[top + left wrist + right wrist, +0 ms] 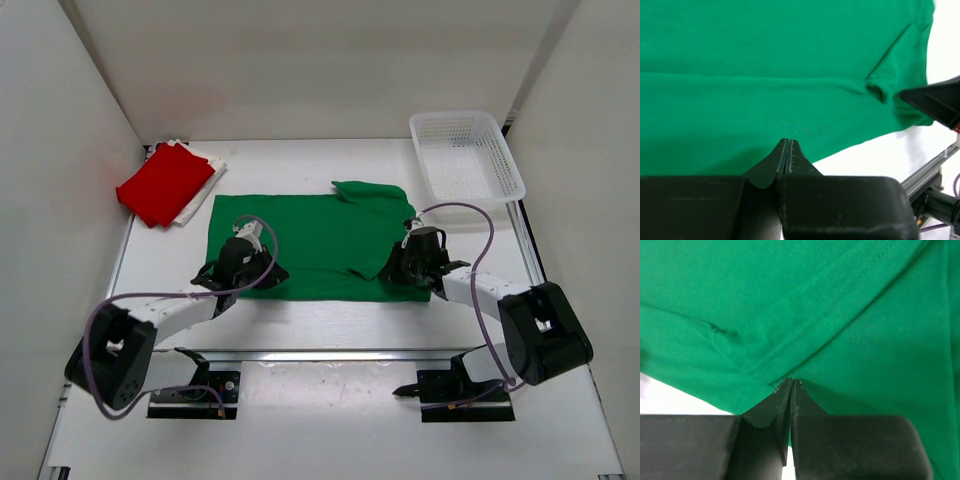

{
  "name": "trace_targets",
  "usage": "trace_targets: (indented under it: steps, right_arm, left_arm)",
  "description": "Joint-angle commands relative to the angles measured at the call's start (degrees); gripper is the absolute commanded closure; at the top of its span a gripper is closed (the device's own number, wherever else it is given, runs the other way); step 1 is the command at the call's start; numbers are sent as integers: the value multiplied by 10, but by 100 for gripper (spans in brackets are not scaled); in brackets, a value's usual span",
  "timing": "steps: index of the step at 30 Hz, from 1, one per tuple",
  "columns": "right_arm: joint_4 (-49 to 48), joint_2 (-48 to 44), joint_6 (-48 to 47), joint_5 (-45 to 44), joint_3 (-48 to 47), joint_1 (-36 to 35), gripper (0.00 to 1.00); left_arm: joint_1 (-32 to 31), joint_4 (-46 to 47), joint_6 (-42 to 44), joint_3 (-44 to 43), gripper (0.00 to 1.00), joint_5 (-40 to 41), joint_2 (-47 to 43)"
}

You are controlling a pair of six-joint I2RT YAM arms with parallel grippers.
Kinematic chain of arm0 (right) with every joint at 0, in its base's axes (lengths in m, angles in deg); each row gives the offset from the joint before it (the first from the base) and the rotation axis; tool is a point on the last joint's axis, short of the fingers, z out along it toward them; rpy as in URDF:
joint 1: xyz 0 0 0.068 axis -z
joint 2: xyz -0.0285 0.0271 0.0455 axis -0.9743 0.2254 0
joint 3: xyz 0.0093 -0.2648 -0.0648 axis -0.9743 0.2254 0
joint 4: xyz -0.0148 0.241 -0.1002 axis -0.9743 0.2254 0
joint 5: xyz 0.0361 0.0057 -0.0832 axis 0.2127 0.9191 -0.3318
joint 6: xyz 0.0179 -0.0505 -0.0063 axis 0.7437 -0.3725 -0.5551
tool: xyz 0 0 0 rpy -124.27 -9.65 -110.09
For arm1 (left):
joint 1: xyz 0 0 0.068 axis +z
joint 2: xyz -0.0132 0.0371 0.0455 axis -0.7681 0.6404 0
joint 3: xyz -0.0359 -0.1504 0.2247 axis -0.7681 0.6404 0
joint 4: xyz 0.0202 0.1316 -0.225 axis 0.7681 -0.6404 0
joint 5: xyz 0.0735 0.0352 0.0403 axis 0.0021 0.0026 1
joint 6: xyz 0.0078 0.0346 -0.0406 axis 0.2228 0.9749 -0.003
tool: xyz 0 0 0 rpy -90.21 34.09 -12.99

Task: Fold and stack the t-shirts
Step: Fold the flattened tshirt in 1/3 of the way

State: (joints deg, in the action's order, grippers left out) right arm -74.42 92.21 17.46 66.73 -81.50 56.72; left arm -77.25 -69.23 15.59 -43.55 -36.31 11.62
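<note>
Green shirt (320,240) is lying under your left gripper (789,142) and right gripper (791,381). Both are pressing their fingers together; whether they are pinching cloth, you cannot tell.

white t-shirt (203,198): mostly covered by the red t-shirt (165,183), at ten o'clock on the surface (330,325).
green t-shirt (765,60): cut off by frame edges in both wrist views.
left hand (788,142), right hand (791,382): whether cloth is pinched cannot be told.

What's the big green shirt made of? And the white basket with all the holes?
The green shirt looks like soft, matte knit cloth, probably cotton: it lies limp, wrinkles, and shows a stitched hem in the right wrist view. The white basket looks like stiff, smooth plastic: a moulded lattice that holds its shape.
</note>
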Motion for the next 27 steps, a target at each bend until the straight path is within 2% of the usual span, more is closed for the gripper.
trace_targets:
  steps: [1, 6, 9, 12, 16, 18, 21, 25, 27]
  right_arm:
    - [-54, 28, -6, -1, -24, -5, 100]
    - [-62, 56, -2, 3, -33, -15, 100]
    - [-60, 62, 0, 9, -37, -18, 100]
    - [-98, 84, 24, 34, -44, -8, 100]
    - [-140, 153, 70, 78, -109, -7, 100]
    - [-172, 216, 91, 99, -156, 4, 100]
    - [-152, 268, 115, 164, -286, 21, 100]
    - [-111, 209, 57, 113, -303, 19, 100]
    - [-82, 157, 19, 73, -262, 20, 100]
  left_arm:
    - [-26, 74, -18, -16, 94, -2, 45]
    - [-55, 119, -31, -7, 93, -2, 91]
    - [-53, 151, -50, 23, 95, -14, 104]
    - [-47, 184, -73, 61, 94, -37, 105]
    - [-54, 167, -64, 66, 94, -25, 95]
    - [-45, 163, -63, 69, 94, -25, 89]
    - [-41, 143, -57, 65, 94, -20, 69]
    - [-54, 130, -55, 67, 94, 2, 40]
    - [-61, 126, -50, 59, 94, 15, 41]
